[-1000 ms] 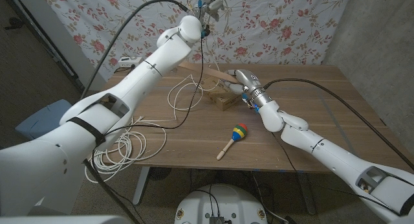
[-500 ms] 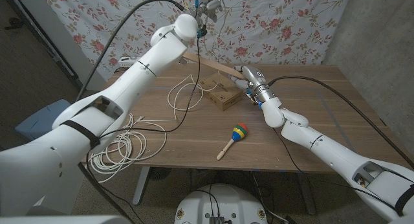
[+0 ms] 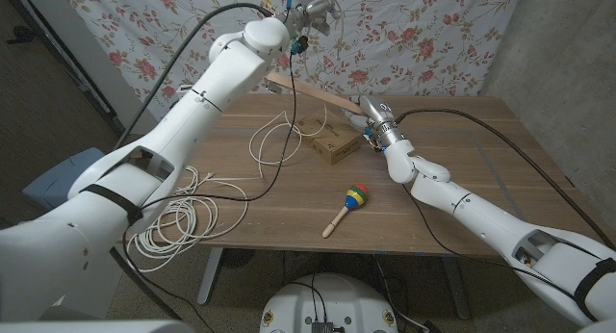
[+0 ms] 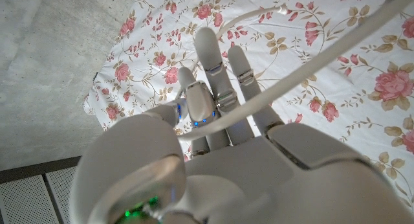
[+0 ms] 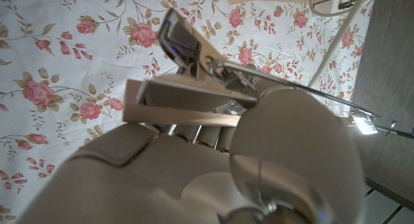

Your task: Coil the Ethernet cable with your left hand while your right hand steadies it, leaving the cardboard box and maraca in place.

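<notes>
In the head view, the left hand [image 3: 306,8] is hanging high above the surface's far edge, lifting the Ethernet cable [image 3: 272,140], which is trailing over the left edge in loose loops. The right hand [image 3: 377,121] is raised beside the cardboard box [image 3: 330,140], gripping the end of a wooden plank. The maraca [image 3: 348,204] is lying near the front edge. In the left wrist view, the fingers [image 4: 213,62] are pinching the cable [image 4: 304,68], which looks light, limp and springy, best held near a loop. In the right wrist view, the hand [image 5: 194,153] is blocking its own fingers.

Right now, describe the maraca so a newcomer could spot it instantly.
Start at the wooden table and look toward its near edge, in front of the cardboard box. The maraca lies there on bare wood, apart from the white Ethernet cable. It is the only brightly striped thing, a multicoloured head on a pale wooden handle.
</notes>
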You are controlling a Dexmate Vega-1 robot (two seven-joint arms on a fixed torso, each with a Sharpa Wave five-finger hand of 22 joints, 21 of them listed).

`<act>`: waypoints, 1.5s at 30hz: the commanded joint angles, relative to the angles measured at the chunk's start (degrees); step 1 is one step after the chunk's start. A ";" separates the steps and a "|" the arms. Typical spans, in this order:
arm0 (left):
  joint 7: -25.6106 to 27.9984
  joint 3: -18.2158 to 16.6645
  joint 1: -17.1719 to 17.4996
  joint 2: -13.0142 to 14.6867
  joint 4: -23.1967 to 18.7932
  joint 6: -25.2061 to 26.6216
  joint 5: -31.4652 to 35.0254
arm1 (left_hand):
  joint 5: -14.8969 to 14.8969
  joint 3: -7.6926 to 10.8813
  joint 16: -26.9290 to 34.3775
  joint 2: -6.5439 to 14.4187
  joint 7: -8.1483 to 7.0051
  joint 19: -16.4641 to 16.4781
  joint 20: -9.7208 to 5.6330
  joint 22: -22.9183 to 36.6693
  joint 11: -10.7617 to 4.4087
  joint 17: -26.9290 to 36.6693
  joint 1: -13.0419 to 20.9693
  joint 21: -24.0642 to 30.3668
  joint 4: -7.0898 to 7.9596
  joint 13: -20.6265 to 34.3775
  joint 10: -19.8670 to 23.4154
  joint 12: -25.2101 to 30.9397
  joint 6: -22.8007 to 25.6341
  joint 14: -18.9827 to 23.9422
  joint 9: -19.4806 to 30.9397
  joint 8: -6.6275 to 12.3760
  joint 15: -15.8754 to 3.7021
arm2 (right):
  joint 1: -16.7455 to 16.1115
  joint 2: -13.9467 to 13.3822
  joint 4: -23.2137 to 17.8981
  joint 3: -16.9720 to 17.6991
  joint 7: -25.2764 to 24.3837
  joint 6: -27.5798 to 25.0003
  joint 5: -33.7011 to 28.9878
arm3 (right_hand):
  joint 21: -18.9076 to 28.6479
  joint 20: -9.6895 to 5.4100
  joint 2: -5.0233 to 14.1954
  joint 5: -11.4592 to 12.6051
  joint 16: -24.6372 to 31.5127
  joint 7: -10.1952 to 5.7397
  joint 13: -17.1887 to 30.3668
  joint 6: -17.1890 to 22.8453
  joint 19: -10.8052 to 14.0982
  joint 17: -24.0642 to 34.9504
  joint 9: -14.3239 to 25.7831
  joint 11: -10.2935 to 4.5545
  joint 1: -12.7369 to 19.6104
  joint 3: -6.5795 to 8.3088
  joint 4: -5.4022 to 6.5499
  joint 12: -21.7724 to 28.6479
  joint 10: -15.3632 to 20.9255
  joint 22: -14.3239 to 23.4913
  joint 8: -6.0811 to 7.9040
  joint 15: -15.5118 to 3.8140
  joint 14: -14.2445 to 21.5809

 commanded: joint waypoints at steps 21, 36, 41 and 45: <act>19.99 -3.25 22.67 10.45 -17.00 -22.26 16.34 | -0.28 0.90 -0.52 -0.24 1.55 -0.90 0.05 0.07 -1.34 0.40 -1.06 0.38 0.04 0.48 -2.19 0.60 1.12 -0.26 -0.59 0.44 -0.26 | 2.38 10.46 4.98 3.26 -18.97 -23.04 8.34 | 1.92 -4.63 6.01 0.25 0.95 0.67 1.24 0.98 1.08 0.27 -0.01 -0.59 -4.51 2.79 2.44 1.00 1.05 0.16 1.05 -5.62 0.71; 27.41 -4.54 28.80 6.16 -17.44 -22.44 29.48 | -0.33 1.18 -0.83 -0.27 1.14 -0.79 -0.08 0.01 -1.48 0.15 -1.73 0.53 0.16 -0.28 -1.72 -0.13 1.24 0.15 -1.31 0.63 -0.48 | 3.50 11.05 5.86 3.35 -23.07 -25.38 11.98 | 2.84 -4.72 6.11 -0.08 1.21 0.89 0.88 1.31 1.48 0.30 -0.26 -0.97 -4.32 3.08 2.40 1.31 1.36 0.13 1.39 -5.58 1.76; 27.02 -4.50 30.18 5.00 -18.90 -15.97 31.70 | -0.35 1.36 -0.76 -0.23 1.18 -0.56 -0.06 -0.01 -1.59 0.32 -1.86 0.61 0.11 0.14 -1.80 0.07 1.24 0.26 -1.41 0.74 -0.49 | 2.81 10.70 5.73 4.31 -25.37 -21.71 13.47 | 3.06 -4.73 6.08 -0.19 1.20 0.83 0.79 1.28 1.43 0.30 -0.30 -1.07 -4.31 3.16 2.42 1.39 1.30 0.10 1.47 -5.56 1.86; 26.28 -5.49 30.92 3.55 -19.04 -11.09 30.44 | -0.36 1.47 -0.81 -0.20 1.17 -0.57 -0.16 0.00 -1.68 0.34 -1.93 0.63 0.07 -0.10 -1.74 -0.11 1.19 0.25 -1.48 0.80 -0.37 | 0.93 10.29 4.71 6.83 -26.40 -14.65 17.16 | 3.19 -4.65 6.06 -0.26 1.19 0.84 0.38 1.36 1.22 0.30 -0.36 -1.03 -4.30 3.22 2.44 1.23 1.28 0.08 1.56 -5.56 1.88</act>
